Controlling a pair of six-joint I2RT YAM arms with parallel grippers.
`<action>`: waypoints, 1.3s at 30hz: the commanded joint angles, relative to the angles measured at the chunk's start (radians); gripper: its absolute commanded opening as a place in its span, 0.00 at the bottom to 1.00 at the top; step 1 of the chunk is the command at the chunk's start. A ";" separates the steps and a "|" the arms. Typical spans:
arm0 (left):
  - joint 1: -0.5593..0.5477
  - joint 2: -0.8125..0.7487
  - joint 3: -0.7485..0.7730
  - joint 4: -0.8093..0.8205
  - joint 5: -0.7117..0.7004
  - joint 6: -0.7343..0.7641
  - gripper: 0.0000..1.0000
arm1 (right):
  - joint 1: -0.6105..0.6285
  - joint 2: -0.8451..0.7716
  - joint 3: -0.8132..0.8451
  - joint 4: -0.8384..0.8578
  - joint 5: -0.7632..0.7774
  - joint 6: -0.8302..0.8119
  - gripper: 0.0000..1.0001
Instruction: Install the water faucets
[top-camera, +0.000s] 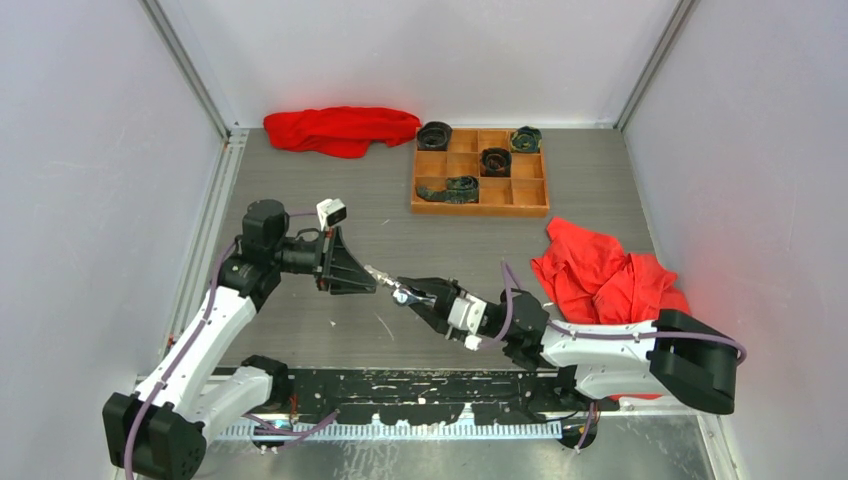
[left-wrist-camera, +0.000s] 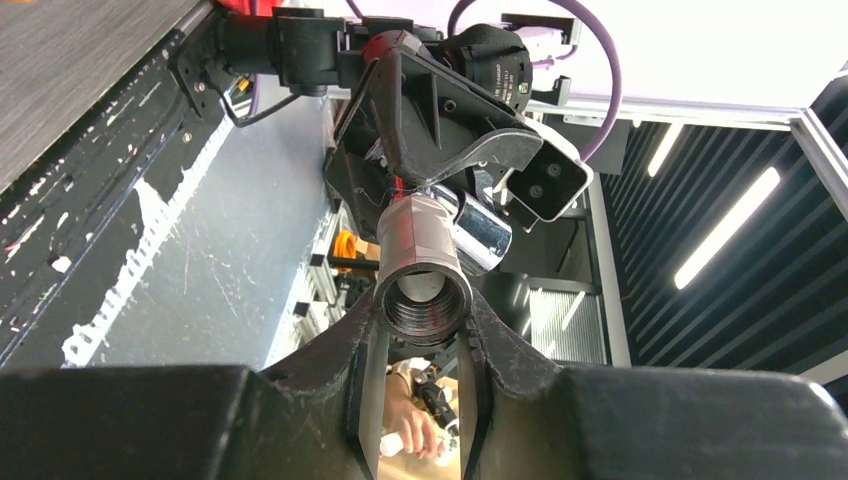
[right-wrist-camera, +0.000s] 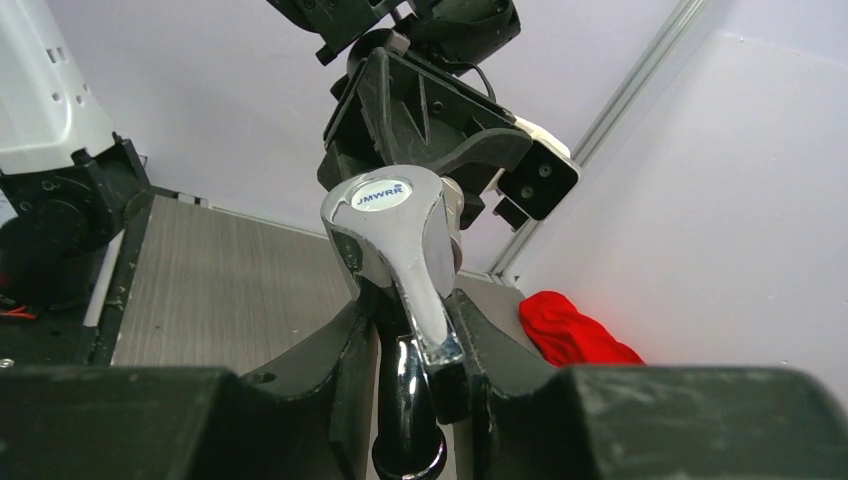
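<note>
One shiny silver water faucet (top-camera: 385, 279) hangs above the table between my two grippers. My left gripper (top-camera: 356, 272) is shut on its dull threaded end (left-wrist-camera: 422, 290), whose open bore faces the left wrist camera. My right gripper (top-camera: 412, 294) comes from the right and is shut on the other end. In the right wrist view the chrome handle with a round blue-lettered cap (right-wrist-camera: 392, 225) slopes down between the fingers, with the spout tube (right-wrist-camera: 408, 410) below it. Each wrist view shows the opposite gripper just behind the faucet. No other faucet shows.
A wooden compartment tray (top-camera: 480, 209) with dark round rolled items stands at the back right. One red cloth (top-camera: 340, 128) lies at the back wall; another (top-camera: 605, 275) lies beside the right arm. A black rail (top-camera: 420, 390) runs along the near edge.
</note>
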 joint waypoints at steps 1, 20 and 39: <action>-0.010 -0.032 -0.009 0.123 -0.001 0.027 0.00 | -0.037 -0.027 0.042 0.169 -0.029 0.158 0.00; -0.010 -0.121 -0.181 0.558 -0.117 -0.213 0.00 | -0.126 0.083 0.051 0.392 -0.052 0.562 0.00; -0.009 -0.138 -0.169 0.518 -0.123 -0.216 0.00 | -0.125 -0.014 0.076 0.059 -0.205 0.174 0.00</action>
